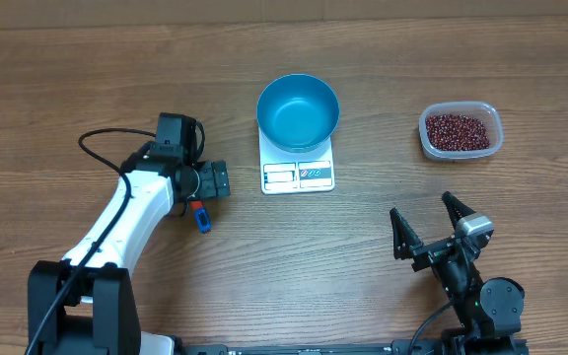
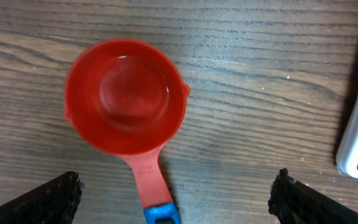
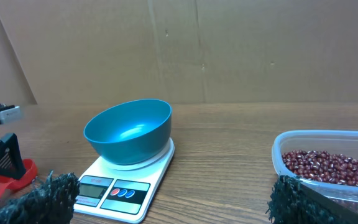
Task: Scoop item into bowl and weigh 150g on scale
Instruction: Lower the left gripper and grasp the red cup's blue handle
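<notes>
Nearest the robot, the right gripper (image 1: 422, 207) is facing forward well above the table (image 1: 294, 266), its jaws spread wide and holding nothing. The left arm (image 1: 131, 212) is reaching forward, with the left gripper (image 1: 211, 181) pointing down, wide open and empty, over a red scoop (image 2: 126, 96) whose handle is pointing back toward the robot. Beyond, the scale (image 1: 298, 175) is lying lengthwise near to far, display end nearest, carrying the bowl (image 1: 298, 110). At the far right, the beans (image 1: 458, 129) are sitting in a clear tub (image 1: 496, 128).

Bowl (image 1: 298, 111) on scale (image 1: 298, 177), beans (image 1: 458, 130) in tub (image 1: 497, 126)
</notes>
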`<state>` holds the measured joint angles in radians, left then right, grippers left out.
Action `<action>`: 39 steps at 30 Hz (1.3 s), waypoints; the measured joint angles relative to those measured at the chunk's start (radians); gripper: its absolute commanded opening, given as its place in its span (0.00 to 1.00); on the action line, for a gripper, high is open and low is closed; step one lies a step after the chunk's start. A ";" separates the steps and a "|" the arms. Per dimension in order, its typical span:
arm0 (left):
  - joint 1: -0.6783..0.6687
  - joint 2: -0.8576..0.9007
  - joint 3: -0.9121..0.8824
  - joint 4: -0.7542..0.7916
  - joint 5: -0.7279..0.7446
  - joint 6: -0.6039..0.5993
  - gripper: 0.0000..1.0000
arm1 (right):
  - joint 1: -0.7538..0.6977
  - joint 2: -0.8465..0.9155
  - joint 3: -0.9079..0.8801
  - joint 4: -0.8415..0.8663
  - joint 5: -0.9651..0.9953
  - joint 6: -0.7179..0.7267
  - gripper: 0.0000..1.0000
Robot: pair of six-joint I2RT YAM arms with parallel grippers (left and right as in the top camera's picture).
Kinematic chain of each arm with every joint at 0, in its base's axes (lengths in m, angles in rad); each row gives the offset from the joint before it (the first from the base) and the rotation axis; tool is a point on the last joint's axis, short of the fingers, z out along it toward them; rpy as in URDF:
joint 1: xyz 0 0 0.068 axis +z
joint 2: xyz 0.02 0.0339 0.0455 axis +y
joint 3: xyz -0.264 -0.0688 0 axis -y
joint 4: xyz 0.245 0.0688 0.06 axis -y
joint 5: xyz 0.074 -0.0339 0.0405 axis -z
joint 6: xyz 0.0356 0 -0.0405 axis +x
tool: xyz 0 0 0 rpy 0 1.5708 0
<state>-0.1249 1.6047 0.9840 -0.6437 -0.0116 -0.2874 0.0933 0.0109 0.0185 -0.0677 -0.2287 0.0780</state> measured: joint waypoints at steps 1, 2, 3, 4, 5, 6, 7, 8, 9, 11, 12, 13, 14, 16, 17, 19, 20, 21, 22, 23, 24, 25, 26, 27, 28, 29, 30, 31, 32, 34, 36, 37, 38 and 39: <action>0.000 0.000 -0.010 0.013 0.000 0.000 1.00 | 0.000 0.000 0.000 0.000 0.000 0.000 1.00; 0.000 0.000 -0.018 0.023 0.000 0.000 1.00 | 0.000 0.000 0.000 0.000 0.000 0.000 1.00; 0.000 0.000 -0.030 0.037 0.000 0.000 1.00 | 0.000 0.000 0.000 0.000 0.000 0.000 1.00; 0.000 0.000 -0.039 0.046 0.000 0.000 1.00 | 0.000 0.000 0.000 0.000 0.000 0.000 1.00; 0.000 0.000 -0.047 0.056 0.000 0.000 1.00 | 0.000 0.000 0.000 0.000 0.000 0.000 1.00; 0.000 0.000 -0.053 0.067 0.000 0.000 1.00 | 0.000 0.000 0.000 0.000 0.000 0.000 1.00; 0.000 0.000 -0.057 0.077 0.000 0.000 1.00 | 0.000 0.000 0.000 -0.001 0.000 0.000 1.00; 0.001 0.000 -0.060 0.085 0.000 -0.001 0.99 | 0.000 0.000 0.000 0.000 0.000 0.000 1.00; 0.002 0.000 -0.062 0.092 0.001 -0.002 0.98 | 0.000 0.000 0.000 0.000 0.000 0.000 1.00; 0.003 0.008 -0.062 0.102 0.006 -0.002 0.97 | 0.000 0.000 0.000 0.000 0.000 0.000 1.00; 0.006 0.016 -0.062 0.106 0.012 -0.002 0.96 | 0.000 0.000 0.000 0.000 0.000 0.000 1.00; 0.008 0.030 -0.062 0.108 0.016 -0.002 0.96 | 0.000 0.000 0.000 0.000 0.000 0.000 1.00; 0.009 0.045 -0.062 0.108 0.019 -0.002 0.95 | 0.000 0.000 0.000 0.000 0.000 0.000 1.00; 0.010 0.080 -0.062 0.113 0.023 -0.002 0.95 | 0.000 0.000 0.000 0.000 0.000 0.000 1.00; 0.010 0.098 -0.062 0.115 0.024 -0.002 0.95 | 0.000 0.000 0.000 -0.001 0.000 0.000 1.00; 0.009 0.118 -0.061 0.125 0.021 -0.003 0.94 | 0.000 0.000 0.000 0.000 0.000 0.000 1.00; 0.010 0.119 -0.061 0.137 0.021 -0.003 0.94 | 0.000 0.000 0.000 0.000 0.000 0.000 1.00; 0.010 0.120 -0.061 0.143 0.021 -0.003 0.93 | 0.000 0.000 0.000 0.000 0.000 0.000 1.00; 0.010 0.122 -0.061 0.151 0.020 -0.003 0.93 | 0.000 0.000 0.000 0.000 0.000 0.000 1.00; 0.010 0.125 -0.061 0.161 0.016 -0.003 0.92 | 0.000 0.000 0.000 0.000 0.000 0.000 1.00; 0.010 0.128 -0.061 0.171 0.013 -0.003 0.91 | 0.000 0.000 0.000 0.000 0.000 0.000 1.00; 0.010 0.132 -0.061 0.181 0.006 -0.003 0.90 | 0.000 0.000 0.000 0.000 0.000 0.000 1.00; 0.010 0.135 -0.060 0.186 0.002 -0.005 0.89 | 0.000 0.000 0.000 0.000 0.000 0.000 1.00; 0.010 0.140 -0.057 0.189 -0.005 -0.006 0.89 | 0.000 0.000 0.000 0.000 0.000 0.000 1.00; 0.010 0.146 -0.053 0.192 -0.011 -0.006 0.88 | 0.000 0.000 0.000 0.000 0.000 0.000 1.00; 0.010 0.152 -0.048 0.197 -0.017 -0.006 0.88 | 0.000 0.000 0.000 0.000 0.000 0.000 1.00; 0.010 0.157 -0.043 0.200 -0.022 -0.006 0.87 | 0.000 0.000 0.000 0.000 0.000 0.000 1.00; 0.010 0.161 -0.039 0.200 -0.027 -0.006 0.87 | 0.000 0.000 0.000 0.000 0.000 0.000 1.00; 0.010 0.164 -0.037 0.200 -0.031 -0.006 0.86 | 0.000 0.000 0.000 0.000 0.000 0.000 1.00; 0.010 0.168 -0.034 0.205 -0.035 -0.006 0.84 | 0.000 0.000 0.000 0.000 0.000 0.000 1.00; 0.010 0.170 -0.033 0.208 -0.042 -0.006 0.82 | 0.000 0.000 0.000 0.000 0.000 0.000 1.00; 0.010 0.171 -0.033 0.208 -0.044 -0.006 0.80 | 0.000 0.000 0.000 0.000 0.000 0.000 1.00; 0.010 0.171 -0.033 0.208 -0.046 -0.006 0.80 | 0.000 0.000 0.000 -0.001 0.000 0.000 1.00; 0.010 0.171 -0.033 0.208 -0.049 -0.006 0.79 | 0.000 0.000 0.000 0.000 0.000 0.000 1.00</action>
<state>-0.1154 1.7752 0.9508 -0.4362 -0.0605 -0.2935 0.0933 0.0109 0.0185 -0.0677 -0.2287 0.0780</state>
